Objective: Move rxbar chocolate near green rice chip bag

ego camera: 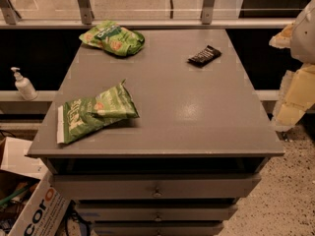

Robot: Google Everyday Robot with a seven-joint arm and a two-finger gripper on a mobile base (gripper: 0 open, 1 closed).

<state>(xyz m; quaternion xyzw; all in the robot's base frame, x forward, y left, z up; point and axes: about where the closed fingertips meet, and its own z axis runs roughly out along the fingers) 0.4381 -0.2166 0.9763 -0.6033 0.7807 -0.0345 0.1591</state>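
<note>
Camera view: a grey desk (197, 112) seen from above and in front, with three things lying on its top.

One rxbar chocolate (204, 55), a small dark flat bar, lies on the far right part of the desk, turned at a slant. One green rice chip bag (112, 37), puffy and bright green, lies at the far left of the desk. The bar and this bag are well apart, with bare desk between them.

A second, longer green bag (93, 113) with a white end strip lies flat on the near left part of the desk. That makes two green bags and one bar.

Under the desk top are three drawers (156, 186), stacked one above another. Their fronts hide whatever is inside.

The end effector (295, 90) shows as a pale white and yellowish shape at the right edge of the scene, off to the right of the desk and touching nothing on it. Whether it is wide or narrow cannot be told.

On a ledge to the left stands one white pump bottle (22, 84). At the near left, on the floor, sits one cardboard box (42, 208) with orange lettering; its contents are unclear.
</note>
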